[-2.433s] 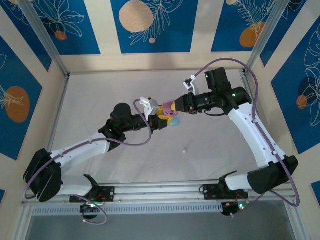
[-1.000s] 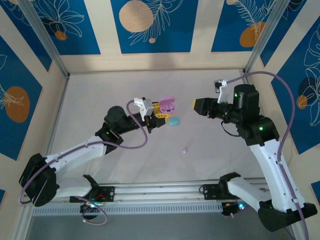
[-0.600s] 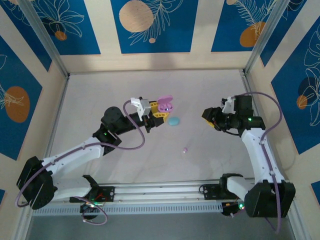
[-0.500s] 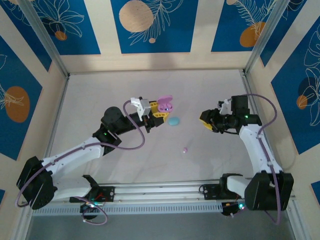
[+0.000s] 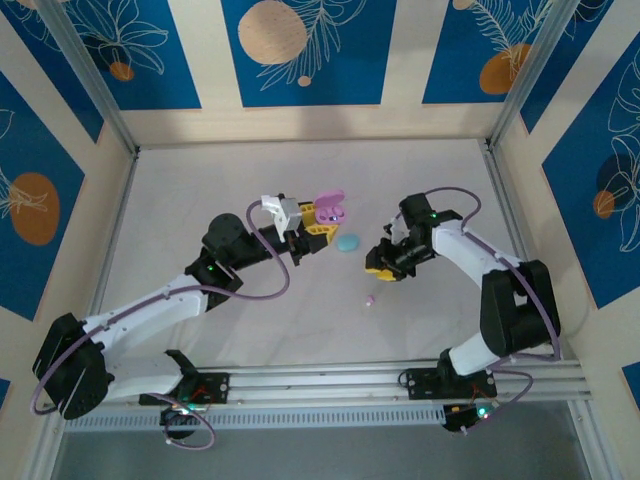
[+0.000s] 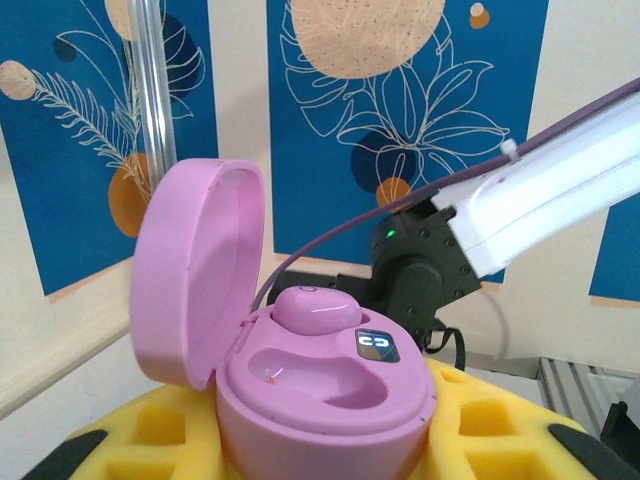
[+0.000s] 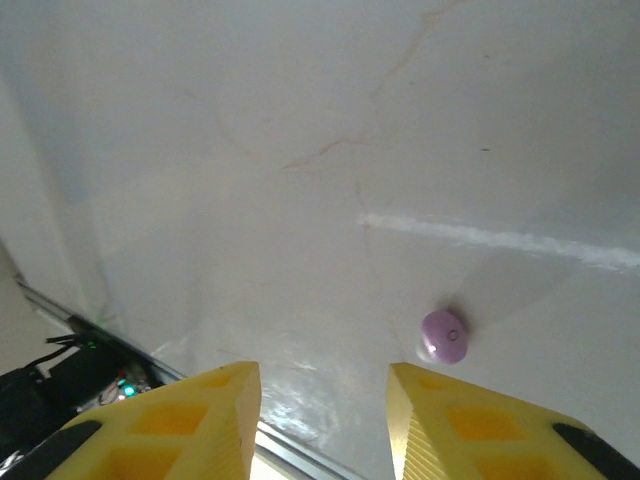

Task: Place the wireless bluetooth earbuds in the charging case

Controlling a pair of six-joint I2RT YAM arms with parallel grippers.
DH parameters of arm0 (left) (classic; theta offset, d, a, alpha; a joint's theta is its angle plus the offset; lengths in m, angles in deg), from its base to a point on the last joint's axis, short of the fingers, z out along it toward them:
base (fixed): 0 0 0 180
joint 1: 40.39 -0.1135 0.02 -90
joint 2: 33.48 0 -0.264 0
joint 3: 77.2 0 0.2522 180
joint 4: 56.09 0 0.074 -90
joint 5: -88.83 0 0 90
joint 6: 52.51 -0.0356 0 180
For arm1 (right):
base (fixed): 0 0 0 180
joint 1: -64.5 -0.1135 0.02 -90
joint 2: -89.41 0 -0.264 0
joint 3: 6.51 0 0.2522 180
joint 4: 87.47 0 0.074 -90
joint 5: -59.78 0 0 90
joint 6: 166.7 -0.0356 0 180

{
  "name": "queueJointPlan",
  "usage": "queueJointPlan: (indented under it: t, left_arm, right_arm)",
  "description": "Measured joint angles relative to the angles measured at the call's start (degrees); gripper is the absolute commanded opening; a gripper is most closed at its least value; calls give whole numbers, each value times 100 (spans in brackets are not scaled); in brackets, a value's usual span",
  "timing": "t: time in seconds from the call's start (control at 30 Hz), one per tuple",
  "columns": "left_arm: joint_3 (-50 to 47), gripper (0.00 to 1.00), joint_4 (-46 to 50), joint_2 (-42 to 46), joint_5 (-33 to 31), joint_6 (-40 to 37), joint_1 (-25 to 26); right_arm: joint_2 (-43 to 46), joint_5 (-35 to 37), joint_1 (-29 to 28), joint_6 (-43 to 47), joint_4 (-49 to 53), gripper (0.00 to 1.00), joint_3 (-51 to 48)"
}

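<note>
My left gripper [image 5: 318,228] is shut on a pink charging case [image 6: 320,380], lid tipped open to the left. One pink earbud [image 6: 313,308] sits in the far socket; the near socket is bare. The case [image 5: 331,208] is held above the table at the middle. A second pink earbud [image 5: 370,299] lies on the table, also seen from the right wrist as a small earbud [image 7: 444,335] just beyond the right fingertip [image 7: 470,420]. My right gripper [image 5: 382,270] hangs open above and slightly behind it, nothing between its yellow fingers.
A teal pebble-shaped case [image 5: 347,242] lies on the table just right of the left gripper. The aluminium rail [image 5: 330,385] runs along the near edge. The white table [image 5: 200,190] is walled by patterned panels.
The right arm has swung from the right side down and left to hover over the loose pink earbud, its jaws widening. The left arm and case have held still.
</note>
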Motion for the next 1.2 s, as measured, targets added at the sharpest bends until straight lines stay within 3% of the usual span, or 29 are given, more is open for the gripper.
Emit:
queueJointPlan:
  t: [0.37,1.2]
  left_arm:
    - [-7,28,0,57,-55,0,15]
    - [-129,28,-4,59,-74,2,22]
  right_arm:
    - [-664,466,-317,39,26,39,-20]
    - [-1023,664,-761,-4,11,39,-216]
